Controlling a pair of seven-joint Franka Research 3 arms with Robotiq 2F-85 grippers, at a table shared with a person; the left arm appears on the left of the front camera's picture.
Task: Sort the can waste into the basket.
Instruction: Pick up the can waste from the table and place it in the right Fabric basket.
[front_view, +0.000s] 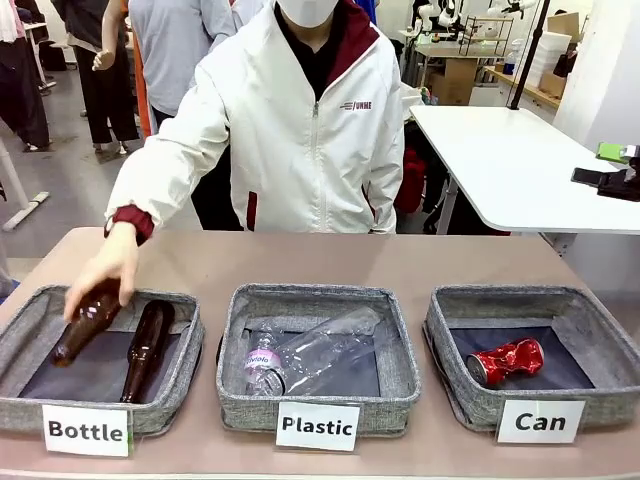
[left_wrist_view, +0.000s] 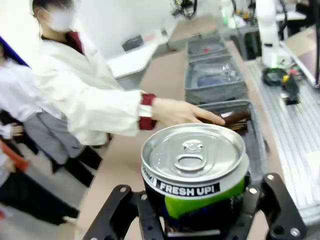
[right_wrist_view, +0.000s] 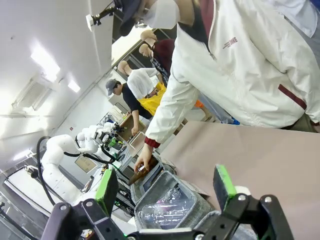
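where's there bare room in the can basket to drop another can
In the Can basket, the dark lining left of and behind the red can is bare, and so is the right end. The Plastic basket is crowded by the clear bottle; the Bottle basket holds two brown bottles and the person's hand.

A robotics lab, probably. Upper right of the front view: a white worktable (front_view: 520, 160) and shelving (front_view: 480, 35). Another white robot arm (right_wrist_view: 60, 150) stands left in the right wrist view.
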